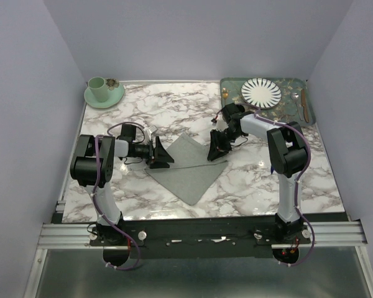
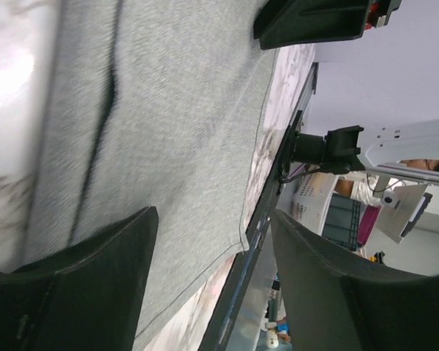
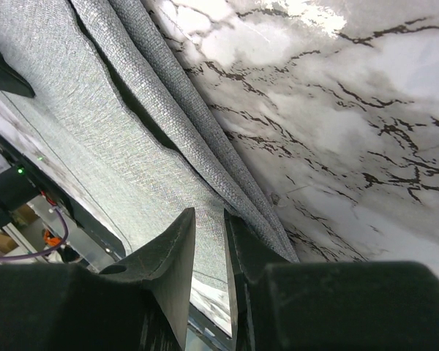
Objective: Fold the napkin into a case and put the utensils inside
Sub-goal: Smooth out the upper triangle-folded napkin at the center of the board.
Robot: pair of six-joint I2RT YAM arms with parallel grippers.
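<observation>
Three lilac walls point(image 1: 193, 37) enclose a marble desk point(image 1: 286, 186). The napkin point(image 1: 189, 171) lies partly folded at its middle. The right claw point(image 1: 216, 149) is pinched on its right fold, and the left claw point(image 1: 165, 153) is spread wide at its left edge. A tray point(image 1: 289, 107) in the far right corner carries a plate point(image 1: 261, 92) and utensils point(image 1: 304, 104). A cup point(image 1: 97, 87) stands on a saucer point(image 1: 109, 99) in the far left corner.

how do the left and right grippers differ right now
The left gripper has its jaws wide apart; the right gripper has its jaws nearly closed. The left sits at the napkin's left corner; the right is at its bunched right edge. Both are low at the cloth.
</observation>
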